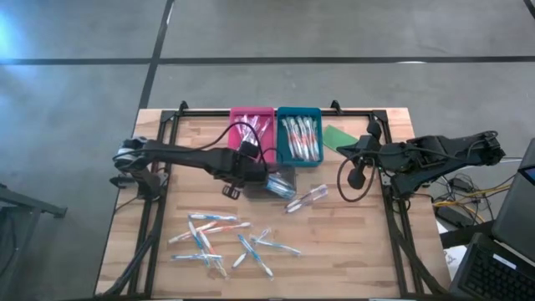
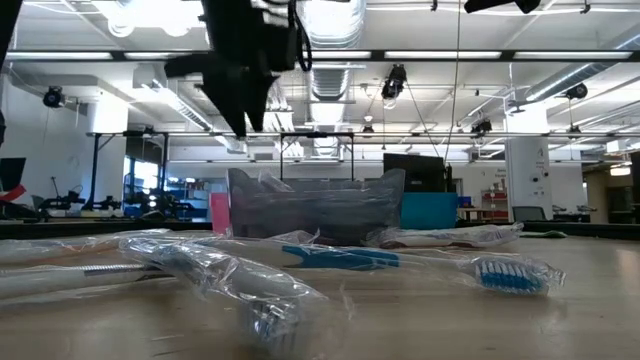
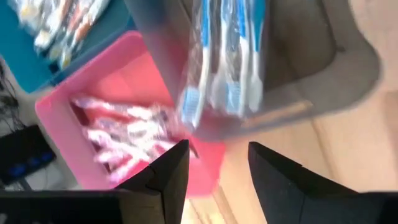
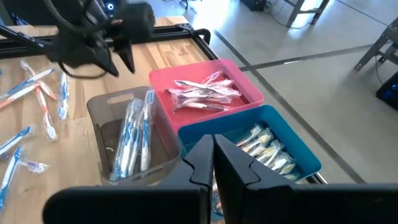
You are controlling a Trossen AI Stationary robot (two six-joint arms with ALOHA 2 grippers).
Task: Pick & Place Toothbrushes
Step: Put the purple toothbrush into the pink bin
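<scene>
Loose toothbrushes near edge; green piece beside blue tray.

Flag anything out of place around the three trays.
Two wrapped toothbrushes lie askew on the table just right of the grey tray, apart from the loose pile nearer the front. The green piece sits beside the blue tray.

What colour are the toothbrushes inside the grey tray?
Blue and white toothbrushes lie in the grey tray; the right wrist view shows them best.
</scene>
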